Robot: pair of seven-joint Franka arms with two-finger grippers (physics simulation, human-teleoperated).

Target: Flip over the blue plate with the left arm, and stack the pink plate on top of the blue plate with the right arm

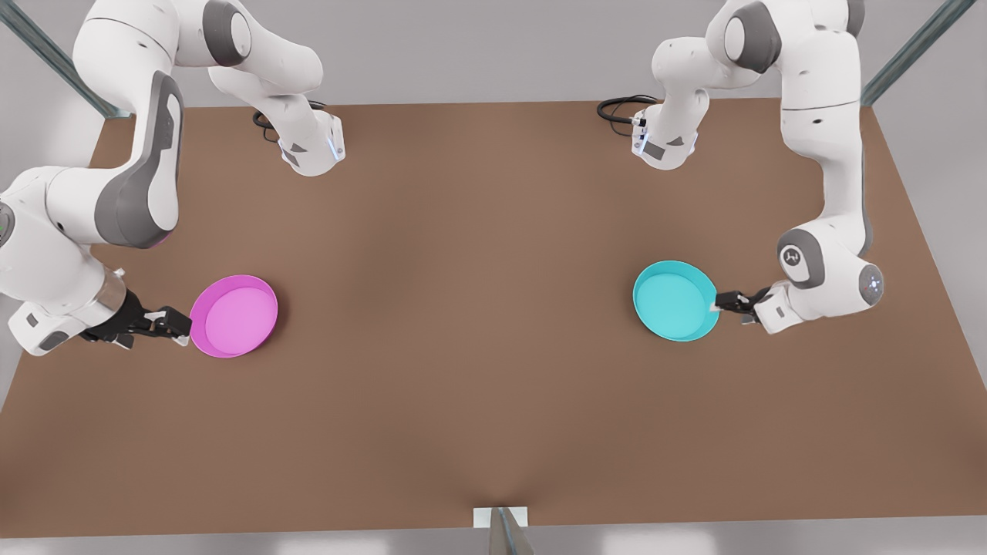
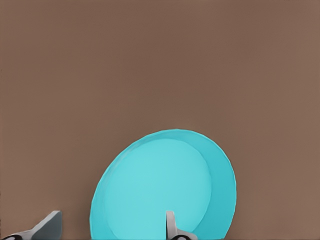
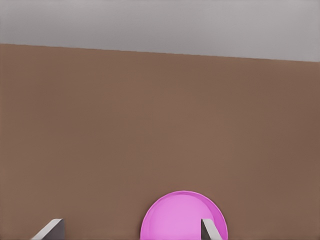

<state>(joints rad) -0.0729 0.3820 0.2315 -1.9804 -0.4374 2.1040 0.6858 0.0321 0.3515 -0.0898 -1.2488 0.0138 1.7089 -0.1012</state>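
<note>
Brown tabletop filled the front view you had, with grey wall behind it and metal struts at the corners. On that view's left, your pink plate lay open side up, and the right gripper sat low at the plate's outer rim, on the side away from the table's middle. On that view's right, the blue plate also lay open side up, well apart from the pink one, with your left gripper at its rim on the side toward the table edge. From there you could not tell whether either pair of fingers was pinching a rim.

Your left wrist view showed the blue plate close in front of the camera, hollow side up on the table. One fingertip stood over the plate's near rim and the other was out over bare table, so the fingers were spread wide with nothing clamped.

Your right wrist view showed the pink plate low in front of the camera. One fingertip overlapped its rim, the other stood far off over the table, so that pair was spread too and gripping nothing.
</note>
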